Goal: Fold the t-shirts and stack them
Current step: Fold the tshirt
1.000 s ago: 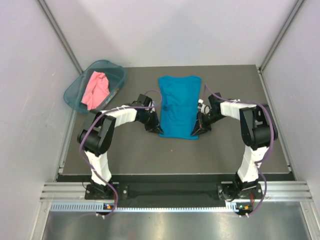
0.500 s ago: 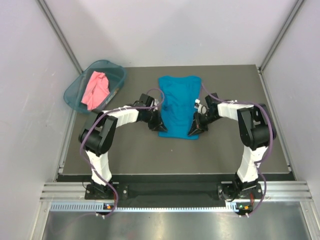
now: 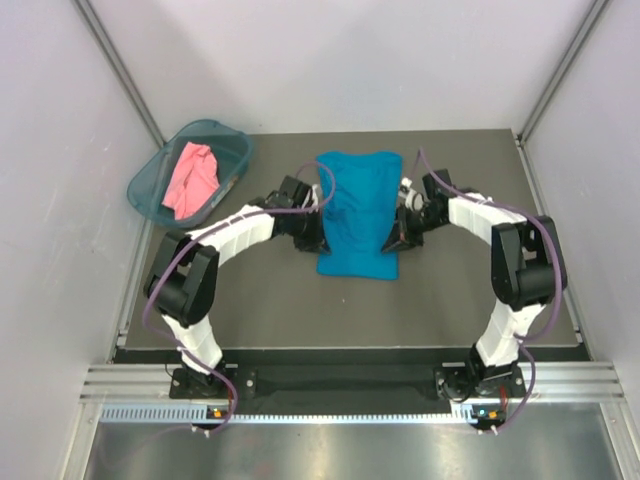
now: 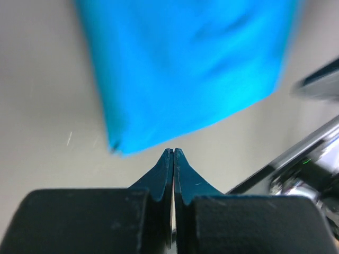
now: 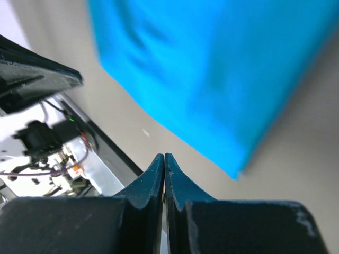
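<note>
The left fingers (image 4: pixel 169 161) are pressed together, tip against tip, with no cloth seen between them. In the left wrist view their tips sit at lower centre, just below a near corner of the teal-blue t-shirt (image 4: pixel 190 63), which fills the upper middle of that frame, blurred. The right fingers (image 5: pixel 160 164) are likewise closed on each other with nothing visible in the seam. The same shirt (image 5: pixel 212 69) spreads across the upper right of the right wrist view, one corner pointing down to the right of the tips. From above, the left fingers (image 3: pixel 309 243) stand at the shirt's left edge and the right fingers (image 3: pixel 391 240) at its right edge, both toward its lower part; whether they touch the cloth cannot be told there. The teal-blue t-shirt (image 3: pixel 358 210) lies flat as a tall narrow shape at the centre of the dark bench (image 3: pixel 300 310). At upper left a teal basket (image 3: pixel 236 152) sits at the bench's corner, holding the crumpled salmon-pink t-shirt (image 3: pixel 192 178), well apart from the other shirt
</note>
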`<state>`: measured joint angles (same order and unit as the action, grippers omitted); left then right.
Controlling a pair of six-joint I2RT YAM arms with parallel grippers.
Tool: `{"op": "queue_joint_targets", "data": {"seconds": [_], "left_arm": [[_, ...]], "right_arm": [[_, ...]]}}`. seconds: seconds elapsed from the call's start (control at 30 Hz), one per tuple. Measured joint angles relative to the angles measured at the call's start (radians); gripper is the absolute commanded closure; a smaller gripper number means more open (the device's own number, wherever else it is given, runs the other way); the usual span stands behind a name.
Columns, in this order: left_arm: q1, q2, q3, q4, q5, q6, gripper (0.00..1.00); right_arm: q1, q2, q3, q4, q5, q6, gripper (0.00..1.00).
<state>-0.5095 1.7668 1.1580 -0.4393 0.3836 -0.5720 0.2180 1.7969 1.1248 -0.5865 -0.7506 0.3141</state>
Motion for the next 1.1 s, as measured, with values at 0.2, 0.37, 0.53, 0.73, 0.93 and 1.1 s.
{"op": "queue_joint_targets", "data": {"seconds": [0.2,0.37,0.53,0.73,0.93,1.1], "left_arm": [[0.01,0.174,0.27,0.106,0.06,-0.027,0.99],[0.018,0.353,0.312,0.22,0.125,-0.084,0.99],[0.049,0.433,0.332,0.266,0.181,-0.131,0.99],[0.124,0.473,0.357,0.342,0.208,-0.164,0.98],[0.169,0.546,0.44,0.39,0.26,-0.206,0.97],[0.172,0.594,0.497,0.443,0.271,-0.242,0.96]], "right_arm": [[0.034,0.154,0.209,0.083,-0.04,0.061,0.99],[0.037,0.276,0.259,0.175,-0.073,0.143,1.0],[0.036,0.348,0.285,0.271,-0.089,0.225,1.0],[0.007,0.412,0.32,0.398,-0.105,0.309,1.0],[-0.068,0.484,0.353,0.445,-0.137,0.371,1.0],[-0.105,0.512,0.407,0.444,-0.145,0.386,0.99]]}}
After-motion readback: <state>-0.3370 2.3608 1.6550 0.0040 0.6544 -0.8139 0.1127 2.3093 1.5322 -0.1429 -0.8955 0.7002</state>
